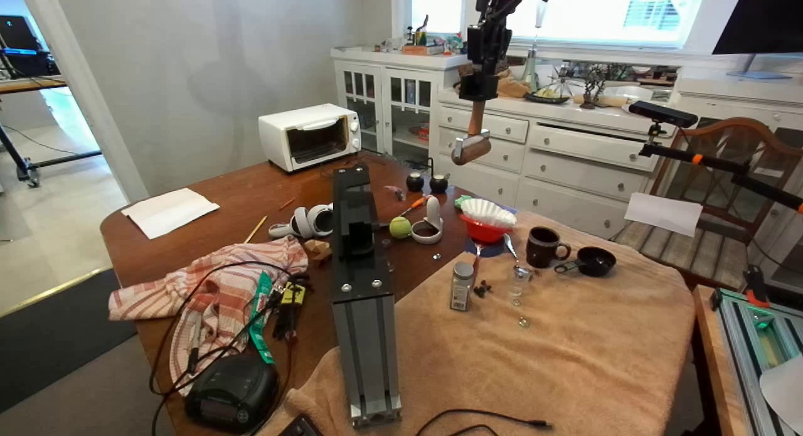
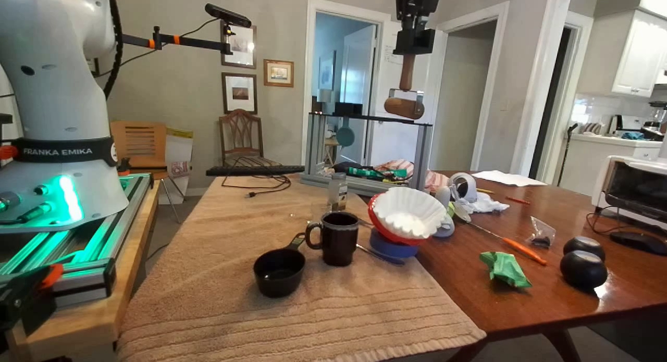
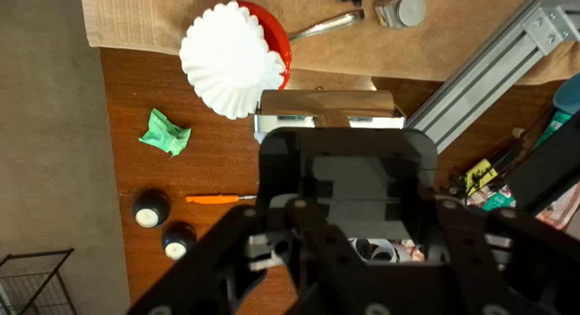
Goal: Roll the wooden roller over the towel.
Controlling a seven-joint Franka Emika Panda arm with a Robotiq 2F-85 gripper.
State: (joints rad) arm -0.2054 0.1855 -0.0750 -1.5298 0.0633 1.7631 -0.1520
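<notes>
The wooden roller (image 1: 472, 148) hangs in the air with its brown wooden cylinder at the bottom in a metal bracket and its handle pointing up. It also shows in an exterior view (image 2: 404, 108) and in the wrist view (image 3: 328, 102). My gripper (image 1: 478, 92) is shut on its handle; it also shows in an exterior view (image 2: 413, 47) and in the wrist view (image 3: 348, 170). The tan towel (image 1: 564, 361) lies spread over part of the table, slightly wrinkled, and also shows in an exterior view (image 2: 198, 294) and in the wrist view (image 3: 408, 54). The roller is well above it, apart from it.
On the towel stand a dark mug (image 2: 340, 242), a black measuring cup (image 2: 280, 273) and a shaker bottle (image 1: 462, 287). A red dripper (image 1: 484, 230) with white paper filters stands at its edge. A tall metal frame (image 1: 365, 335) rises beside it. A striped cloth (image 1: 213, 279) lies beyond.
</notes>
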